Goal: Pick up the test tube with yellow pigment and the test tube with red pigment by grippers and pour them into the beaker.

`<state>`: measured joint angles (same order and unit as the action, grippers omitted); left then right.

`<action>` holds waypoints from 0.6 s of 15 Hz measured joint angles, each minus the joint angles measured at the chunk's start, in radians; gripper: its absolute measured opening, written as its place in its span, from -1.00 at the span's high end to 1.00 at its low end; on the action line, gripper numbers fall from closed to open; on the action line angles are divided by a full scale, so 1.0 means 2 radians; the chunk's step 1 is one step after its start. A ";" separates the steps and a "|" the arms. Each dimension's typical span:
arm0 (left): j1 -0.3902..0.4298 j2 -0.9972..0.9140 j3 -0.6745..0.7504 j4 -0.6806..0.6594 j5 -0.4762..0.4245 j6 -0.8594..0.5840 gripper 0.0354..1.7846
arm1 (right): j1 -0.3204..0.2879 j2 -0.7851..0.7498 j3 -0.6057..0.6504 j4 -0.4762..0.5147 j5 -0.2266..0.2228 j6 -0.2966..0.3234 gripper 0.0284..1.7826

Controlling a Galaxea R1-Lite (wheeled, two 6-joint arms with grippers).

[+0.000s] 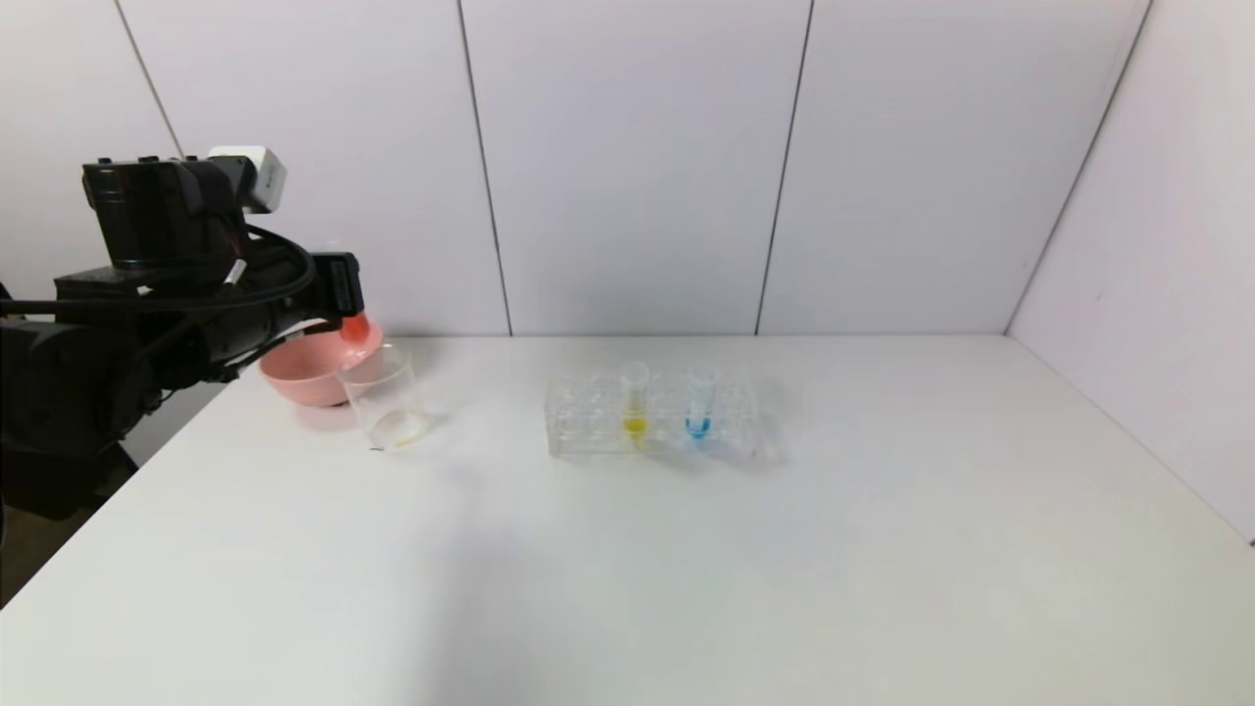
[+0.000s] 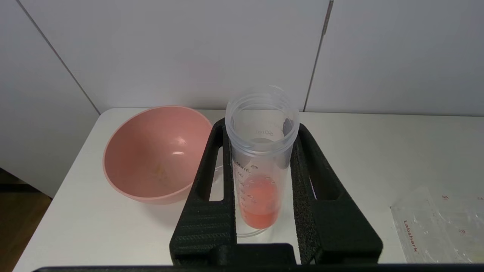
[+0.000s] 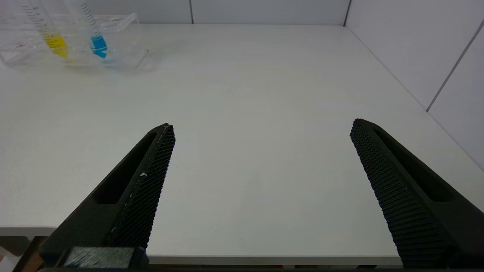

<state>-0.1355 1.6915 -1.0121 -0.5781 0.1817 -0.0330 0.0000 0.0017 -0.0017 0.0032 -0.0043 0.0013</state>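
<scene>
The head view looks forward and down from above the near edge of the white table (image 1: pixel 686 549), taking in its whole top and the wall behind. The left wrist view sits close behind the left gripper (image 2: pixel 261 181), facing the far wall over the table's far-left corner with the pink bowl (image 2: pixel 151 158). The right wrist view rides low at the near edge behind the right gripper (image 3: pixel 261 151), facing straight ahead to the far wall. All three views share the clear tube rack (image 1: pixel 652 417).
</scene>
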 joint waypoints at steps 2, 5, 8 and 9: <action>0.024 0.000 -0.007 0.010 -0.021 0.000 0.54 | 0.000 0.000 0.000 0.000 0.000 0.000 -0.91; 0.063 0.000 -0.014 0.026 -0.059 0.002 0.54 | 0.000 0.000 0.000 0.000 0.000 0.000 -0.91; 0.097 0.002 -0.019 0.042 -0.094 0.007 0.54 | 0.000 0.000 0.000 0.000 0.000 0.000 -0.91; 0.107 0.003 -0.019 0.048 -0.105 0.010 0.54 | 0.000 0.000 0.000 0.000 0.000 0.000 -0.91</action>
<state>0.0794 1.6972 -1.0506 -0.4815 -0.0287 -0.0130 0.0000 0.0017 -0.0017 0.0032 -0.0047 0.0013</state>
